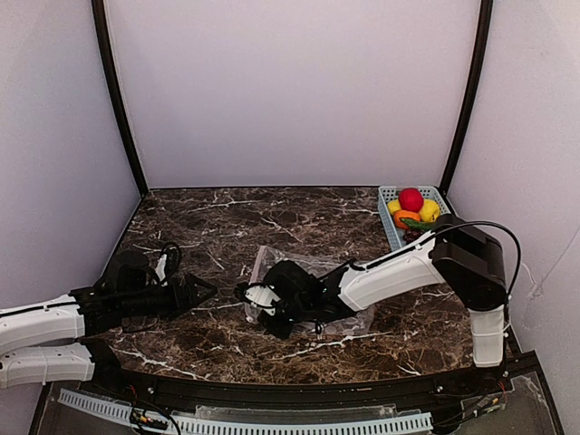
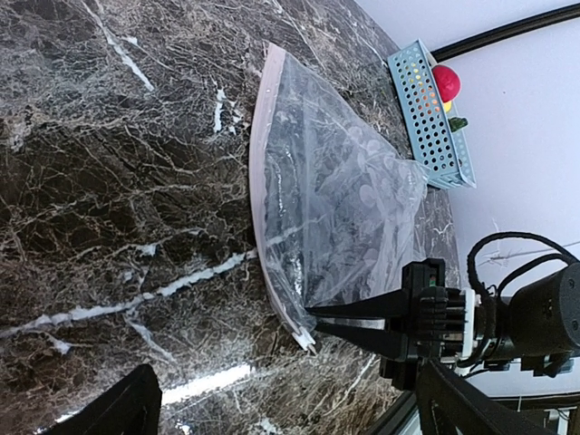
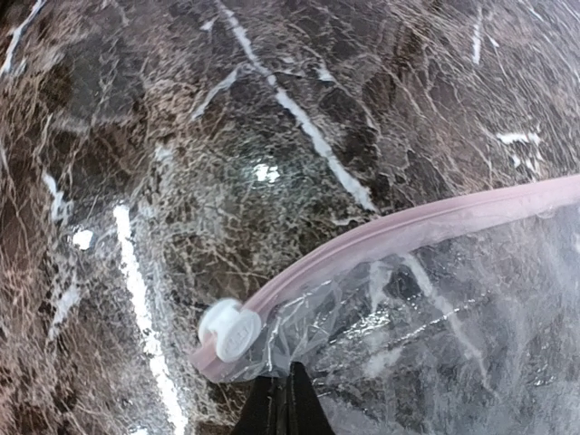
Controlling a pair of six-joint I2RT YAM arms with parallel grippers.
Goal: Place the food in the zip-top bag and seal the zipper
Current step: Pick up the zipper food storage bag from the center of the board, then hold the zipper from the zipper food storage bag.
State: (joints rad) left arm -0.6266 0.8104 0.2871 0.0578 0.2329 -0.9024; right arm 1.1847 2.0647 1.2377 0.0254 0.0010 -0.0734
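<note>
No text, label, brand, number or sign can be read in any view; none is seen on the bag (image 2: 344,208), basket (image 2: 424,113) or table (image 1: 227,227).

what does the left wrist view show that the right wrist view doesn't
Only the left wrist view: the basket with an apple in it, and the bag from end to end. Only the right wrist view: the round white slider at the zipper's end, close up. Both: the bag, its pink zipper, the marble table, and the right gripper shut on the bag's corner.
</note>
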